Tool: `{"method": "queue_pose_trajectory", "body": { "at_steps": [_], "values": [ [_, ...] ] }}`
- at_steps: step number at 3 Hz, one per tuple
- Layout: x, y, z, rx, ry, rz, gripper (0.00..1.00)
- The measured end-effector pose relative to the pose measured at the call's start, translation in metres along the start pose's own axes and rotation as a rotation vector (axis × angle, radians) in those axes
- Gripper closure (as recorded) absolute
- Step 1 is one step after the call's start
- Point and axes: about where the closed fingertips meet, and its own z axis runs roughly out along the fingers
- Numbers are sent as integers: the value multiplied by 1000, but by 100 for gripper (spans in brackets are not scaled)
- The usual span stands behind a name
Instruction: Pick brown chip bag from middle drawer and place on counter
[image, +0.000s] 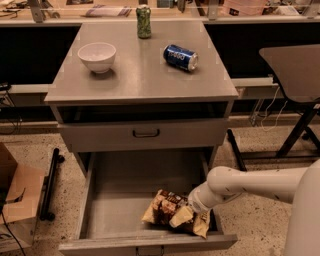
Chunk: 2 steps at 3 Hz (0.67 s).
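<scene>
Jaws are down inside the middle drawer (120, 195), at the end of the white arm (250, 182) that comes in over the drawer's right wall. They sit over the middle of the brown chip bag (170, 212). The wrist hides them, so can't tell if they're apart or clamped on it.

The bag lies on the drawer floor right under the jaws, near the front wall. It is dark brown with tan ends. The pale lettering on it is not readable. The rest of the drawer floor, left of and behind the jaws, is bare grey metal.

Above the jaws is a shallower drawer with a black curved handle (146, 133), and over that the counter (140, 75), a matte grey bench top.

On the counter, up and left of the jaws:
- a blue can (180, 57) on its side, white logo, possibly Pepsi
- a green can (143, 21) upright at the back edge, label unreadable
- a white bowl (97, 55) farthest left

Right of the jaws is a dark table with black legs (295, 65). Far left is a cardboard box (15, 195). The floor (260, 225) is speckled.
</scene>
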Motion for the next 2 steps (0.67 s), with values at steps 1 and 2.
{"method": "queue_pose_trajectory", "body": {
  "at_steps": [1, 2],
  "values": [
    [-10, 7, -3, 2, -12, -16, 40],
    [-26, 23, -6, -7, -29, -47, 63]
  ]
}}
